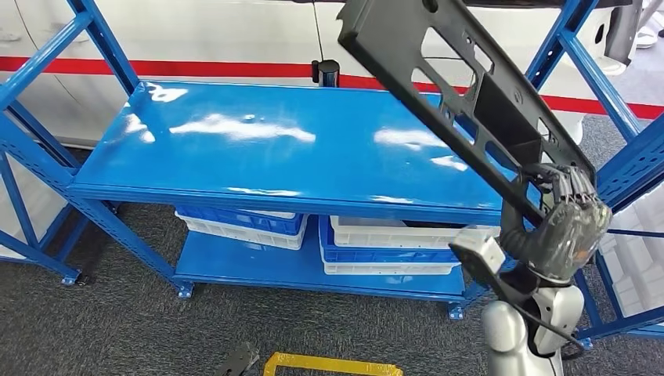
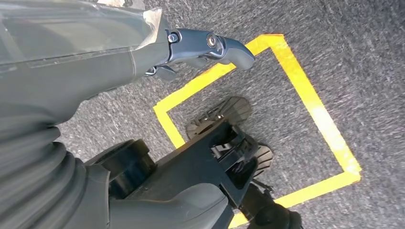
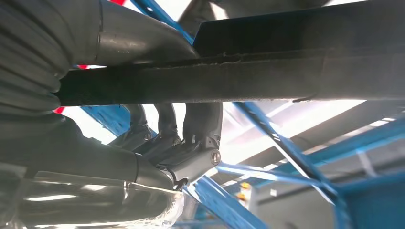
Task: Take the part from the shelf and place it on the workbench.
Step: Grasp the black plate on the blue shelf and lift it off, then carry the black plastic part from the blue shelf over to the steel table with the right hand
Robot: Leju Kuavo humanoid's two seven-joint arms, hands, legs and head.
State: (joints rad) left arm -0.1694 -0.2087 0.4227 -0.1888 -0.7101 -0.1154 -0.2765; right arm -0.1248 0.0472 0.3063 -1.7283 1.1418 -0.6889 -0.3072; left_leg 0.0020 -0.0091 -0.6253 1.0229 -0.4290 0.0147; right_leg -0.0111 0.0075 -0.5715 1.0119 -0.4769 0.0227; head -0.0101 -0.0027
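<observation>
The blue shelf (image 1: 297, 149) spreads ahead of and to the left of the right hand (image 1: 568, 223), its glossy upper board bare where the light glares on it; white and blue bins (image 1: 391, 243) sit on the lower level, below and to the left of that hand. The part (image 1: 462, 94), a long dark panel with cut-outs, is already off the shelf and in the air. The right hand holds it by its lower end, fingers (image 3: 200, 129) curled under the edge and thumb over it, as the right wrist view shows. From the hand the panel's long axis rises steeply up and away to the left, its far end well above the shelf board.

The left hand (image 2: 205, 47) hangs low over grey carpet and a yellow taped outline (image 2: 310, 109), holding nothing, fingers loosely bent; how far apart they are I cannot tell.

No workbench is visible here, so I judge the carry lies ahead, and the raised far end is what must clear the shelf uprights.
</observation>
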